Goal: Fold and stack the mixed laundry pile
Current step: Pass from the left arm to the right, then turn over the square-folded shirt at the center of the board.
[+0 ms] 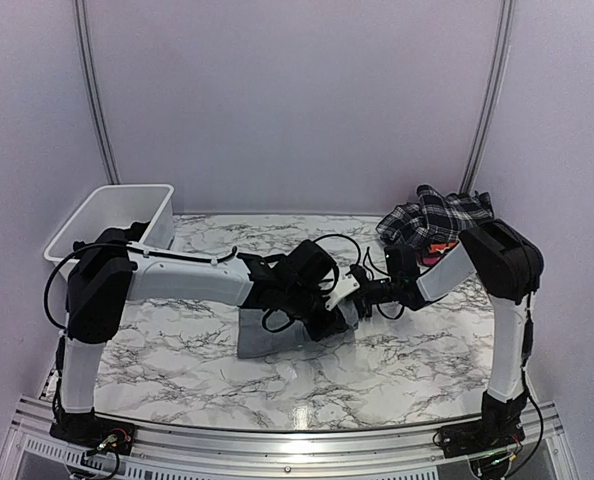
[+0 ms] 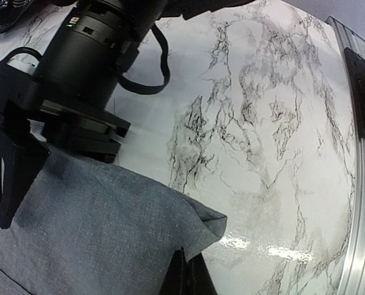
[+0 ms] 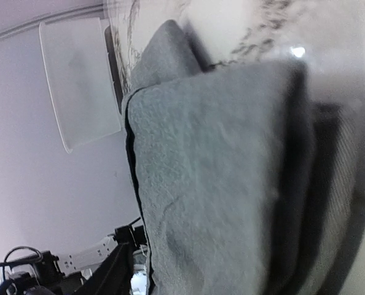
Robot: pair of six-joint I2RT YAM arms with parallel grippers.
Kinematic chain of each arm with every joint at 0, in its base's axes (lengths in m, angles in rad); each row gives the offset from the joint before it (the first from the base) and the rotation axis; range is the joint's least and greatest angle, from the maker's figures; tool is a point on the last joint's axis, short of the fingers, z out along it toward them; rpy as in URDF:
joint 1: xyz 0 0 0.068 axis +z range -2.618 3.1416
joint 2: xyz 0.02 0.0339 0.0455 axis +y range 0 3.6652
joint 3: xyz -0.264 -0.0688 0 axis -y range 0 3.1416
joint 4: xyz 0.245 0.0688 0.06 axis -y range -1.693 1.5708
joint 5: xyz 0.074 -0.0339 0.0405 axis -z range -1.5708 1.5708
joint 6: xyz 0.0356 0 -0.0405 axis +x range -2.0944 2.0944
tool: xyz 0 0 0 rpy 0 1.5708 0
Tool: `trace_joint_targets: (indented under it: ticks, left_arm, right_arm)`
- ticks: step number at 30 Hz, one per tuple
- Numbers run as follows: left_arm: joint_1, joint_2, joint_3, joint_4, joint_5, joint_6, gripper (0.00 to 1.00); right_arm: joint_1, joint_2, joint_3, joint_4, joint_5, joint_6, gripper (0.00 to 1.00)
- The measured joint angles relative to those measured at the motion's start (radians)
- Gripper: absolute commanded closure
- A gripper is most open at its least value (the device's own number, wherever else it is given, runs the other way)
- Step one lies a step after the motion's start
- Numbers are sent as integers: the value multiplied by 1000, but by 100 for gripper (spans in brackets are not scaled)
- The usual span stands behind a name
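I judged the grey folded woven garment (image 1: 277, 338) soft, light and limp, best taken at its folded edge. The left gripper (image 2: 187, 271) pinched that edge. I could not tell the right gripper's (image 1: 355, 296) spread.

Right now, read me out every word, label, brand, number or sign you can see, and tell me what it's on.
No text can be read in any of the three views.
Grey garment: plain cloth, no tag or print showing.
White basket: no marking visible.
Plaid piece: a check pattern only, no lettering.
Right wrist view: too blurred to show any fine print.
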Motion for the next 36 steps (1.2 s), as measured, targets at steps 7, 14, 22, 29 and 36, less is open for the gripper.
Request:
trace_joint_targets:
  ticks: [7, 14, 22, 29, 36]
  left_arm:
    - [-4, -6, -16, 6, -12, -4, 63]
    - [41, -119, -55, 11, -39, -122, 1]
    - [259, -283, -131, 25, -70, -322, 1]
    - [347, -291, -182, 17, -72, -433, 1]
    - [367, -291, -216, 13, -68, -479, 1]
  right_arm:
    - [1, 42, 42, -26, 27, -10, 100]
    - [-3, -31, 104, -339, 88, -236, 100]
    - [-64, -226, 231, -834, 233, -626, 100]
    - [-98, -359, 446, -1233, 564, -904, 100]
    - [-83, -414, 740, -1498, 965, -1054, 100]
